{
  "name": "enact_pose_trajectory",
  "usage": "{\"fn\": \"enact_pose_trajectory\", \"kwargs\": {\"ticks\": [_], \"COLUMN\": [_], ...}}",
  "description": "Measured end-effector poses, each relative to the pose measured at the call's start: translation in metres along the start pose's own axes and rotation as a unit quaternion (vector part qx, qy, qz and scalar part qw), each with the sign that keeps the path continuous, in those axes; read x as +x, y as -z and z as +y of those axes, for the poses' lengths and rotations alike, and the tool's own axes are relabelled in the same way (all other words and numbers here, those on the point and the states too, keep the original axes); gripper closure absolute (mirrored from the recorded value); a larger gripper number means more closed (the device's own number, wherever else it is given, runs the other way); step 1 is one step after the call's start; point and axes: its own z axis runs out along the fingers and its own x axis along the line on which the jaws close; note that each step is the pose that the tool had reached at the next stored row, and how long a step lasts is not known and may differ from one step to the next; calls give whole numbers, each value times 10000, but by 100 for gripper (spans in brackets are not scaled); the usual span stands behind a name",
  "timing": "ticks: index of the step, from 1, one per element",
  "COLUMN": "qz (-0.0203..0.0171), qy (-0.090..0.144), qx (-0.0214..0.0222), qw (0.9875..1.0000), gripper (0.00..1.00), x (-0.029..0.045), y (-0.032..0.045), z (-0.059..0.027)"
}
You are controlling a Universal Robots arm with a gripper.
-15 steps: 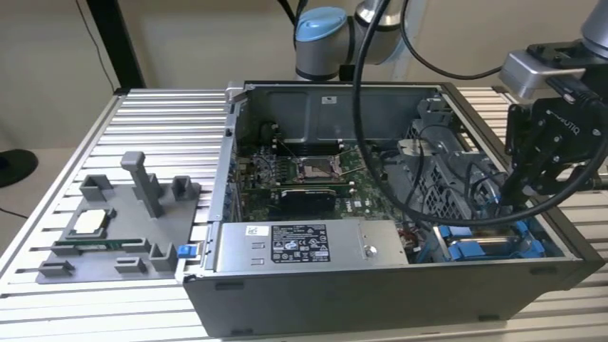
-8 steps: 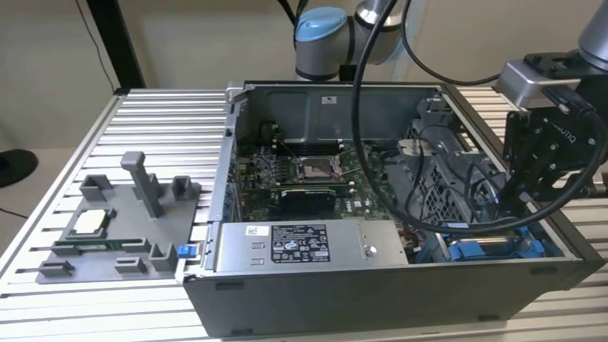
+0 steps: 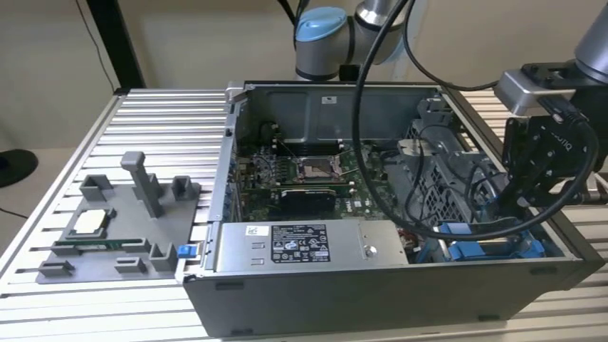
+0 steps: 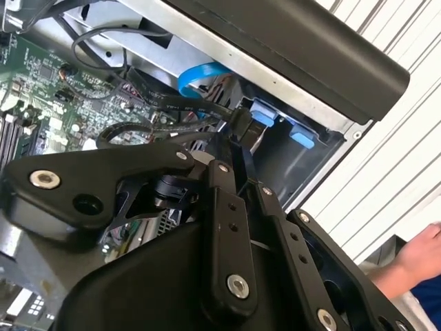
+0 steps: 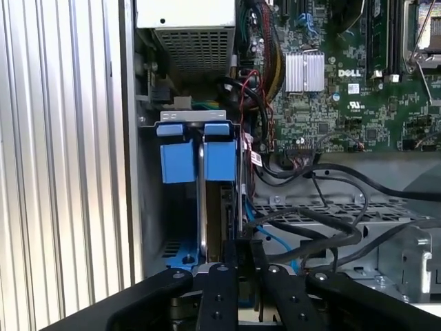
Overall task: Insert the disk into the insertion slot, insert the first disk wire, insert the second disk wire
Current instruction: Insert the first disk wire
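Jaws tight on blk plug (image 4: 239, 118) nr blue tabs (image 4: 264, 113)

Grey tubular robot arm with light-blue joint caps (image 3: 320, 35) stands at the back in the exterior view. Its far end comes in at the exterior view's right. Black wrist housing (image 3: 549, 146) faces down. Black two-finger linkage gripper (image 3: 520, 203) (image 4: 240, 141) (image 5: 238, 254) points downward. Bolted black linkage bars (image 4: 226, 221) run nearly parallel and converge at the tip. Jaws are drawn close together, pinching a black cable plug (image 4: 241, 118).
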Motion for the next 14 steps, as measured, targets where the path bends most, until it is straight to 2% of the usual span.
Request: {"fn": "enact_pose_trajectory", "kwargs": {"ticks": [7,14], "qz": [-3,-3], "qy": [-57,-61], "qx": [-26,-28], "qw": [10000,10000], "gripper": [100,100], "x": [0,0], "y": [-32,-32], "z": [-29,-43]}}
